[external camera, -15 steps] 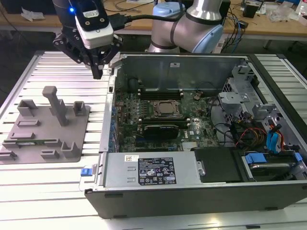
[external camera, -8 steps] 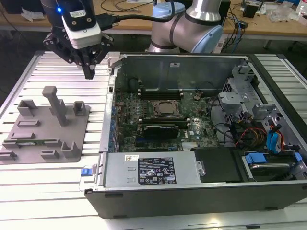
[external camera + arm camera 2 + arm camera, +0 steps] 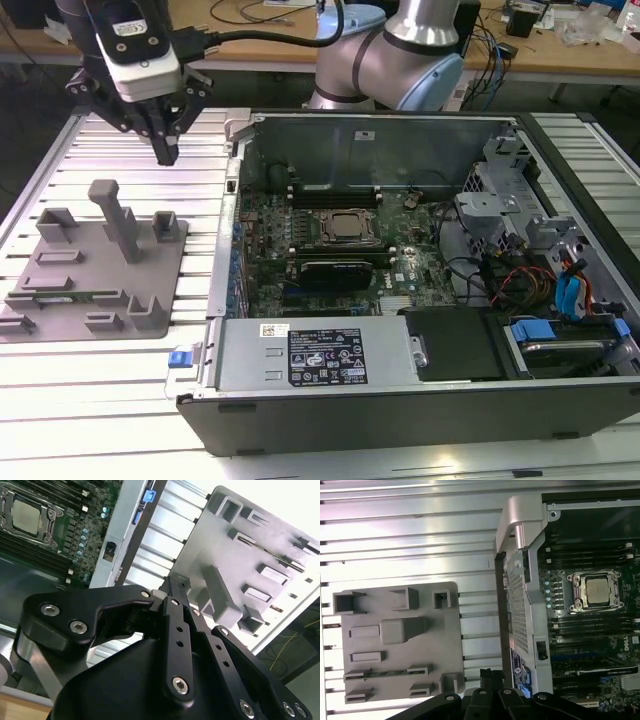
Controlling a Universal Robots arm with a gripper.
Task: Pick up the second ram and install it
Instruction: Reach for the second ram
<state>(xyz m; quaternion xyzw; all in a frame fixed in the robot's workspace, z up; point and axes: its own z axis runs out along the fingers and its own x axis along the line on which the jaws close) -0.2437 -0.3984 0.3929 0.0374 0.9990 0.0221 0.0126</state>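
The second ram (image 3: 72, 296) is a thin green stick lying in holders near the front of the grey fixture plate (image 3: 105, 262). In the first wrist view the ram (image 3: 385, 672) runs between two small blocks on the plate (image 3: 445, 640). It shows as a thin edge (image 3: 272, 556) in the second wrist view. My gripper (image 3: 165, 152) hangs above the plate's far edge, well above and behind the ram. Its fingers (image 3: 176, 587) meet at the tips, shut on nothing. The gripper (image 3: 488, 674) also shows in the first wrist view.
A tall grey post (image 3: 117, 215) rises from the plate, between gripper and ram. The open computer case (image 3: 230, 200) stands to the exterior view's right, with motherboard, CPU socket (image 3: 348, 227), memory slots (image 3: 335, 193) and a black expansion card (image 3: 340, 270). Ribbed metal table (image 3: 90, 400) lies around.
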